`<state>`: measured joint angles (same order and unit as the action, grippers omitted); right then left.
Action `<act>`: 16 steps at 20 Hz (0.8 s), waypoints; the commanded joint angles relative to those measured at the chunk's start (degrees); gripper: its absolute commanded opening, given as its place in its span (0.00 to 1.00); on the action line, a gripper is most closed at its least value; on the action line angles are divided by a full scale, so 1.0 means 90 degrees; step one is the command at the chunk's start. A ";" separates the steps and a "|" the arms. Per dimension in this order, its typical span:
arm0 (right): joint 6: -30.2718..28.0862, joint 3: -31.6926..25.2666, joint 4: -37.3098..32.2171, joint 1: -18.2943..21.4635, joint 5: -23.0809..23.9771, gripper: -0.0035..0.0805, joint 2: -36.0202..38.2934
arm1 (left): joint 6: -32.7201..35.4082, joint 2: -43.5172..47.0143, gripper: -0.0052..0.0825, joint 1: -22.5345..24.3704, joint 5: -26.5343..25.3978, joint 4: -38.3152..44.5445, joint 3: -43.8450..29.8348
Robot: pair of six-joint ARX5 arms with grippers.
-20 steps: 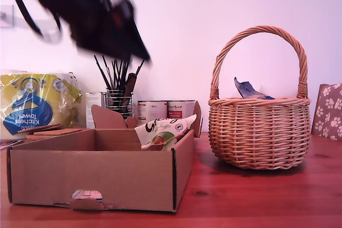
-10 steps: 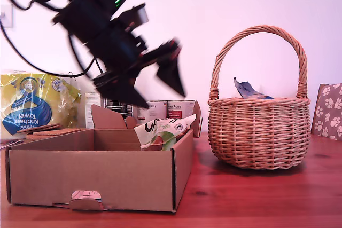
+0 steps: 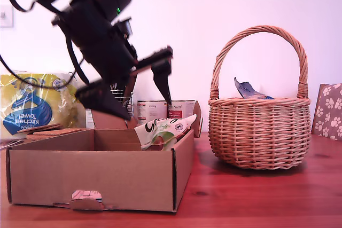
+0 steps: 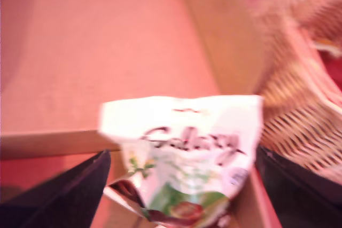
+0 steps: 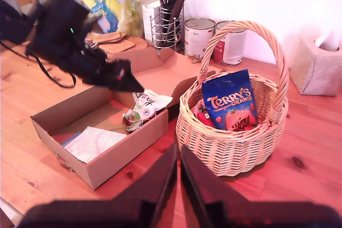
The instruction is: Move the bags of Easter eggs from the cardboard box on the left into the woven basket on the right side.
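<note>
Exterior view is showing my first gripper (image 3: pixel 136 97) hanging over the cardboard box (image 3: pixel 101 177), fingers spread wide apart and empty. The white bag (image 3: pixel 163 130) is propped against the box wall nearest the woven basket (image 3: pixel 259 132), and in the first wrist view that bag (image 4: pixel 184 158) is sitting right between the two dark fingers (image 4: pixel 64 198), though nothing's touching it yet as far as I can tell. The blue bag (image 5: pixel 231 102) is already lying in the basket, so I'd say we're halfway and lining up the second pick. My second gripper (image 5: pixel 179 185) is parked well back above the desk (image 5: pixel 310 148) with its fingers pressed together, holding nothing. Next move, I reckon: dropping lower so the fingers are straddling the crinkly top, then squeezing gently, minding that box wall.
</note>
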<state>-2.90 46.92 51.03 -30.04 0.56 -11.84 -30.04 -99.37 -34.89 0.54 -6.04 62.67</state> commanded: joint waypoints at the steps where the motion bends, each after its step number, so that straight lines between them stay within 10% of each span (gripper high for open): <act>1: -0.0015 -0.0053 -0.0070 0.0010 -0.0017 0.03 0.0012 | -0.0168 -0.0328 0.96 -0.0029 0.0019 0.0007 -0.0007; 16: -0.0019 -0.0053 -0.0119 0.0007 -0.0070 0.03 0.0012 | -0.0051 -0.1591 0.96 -0.0049 0.0221 -0.0372 0.0629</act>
<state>-2.90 46.92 50.57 -30.04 0.12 -11.84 -31.29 -111.26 -35.11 2.52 -8.78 69.01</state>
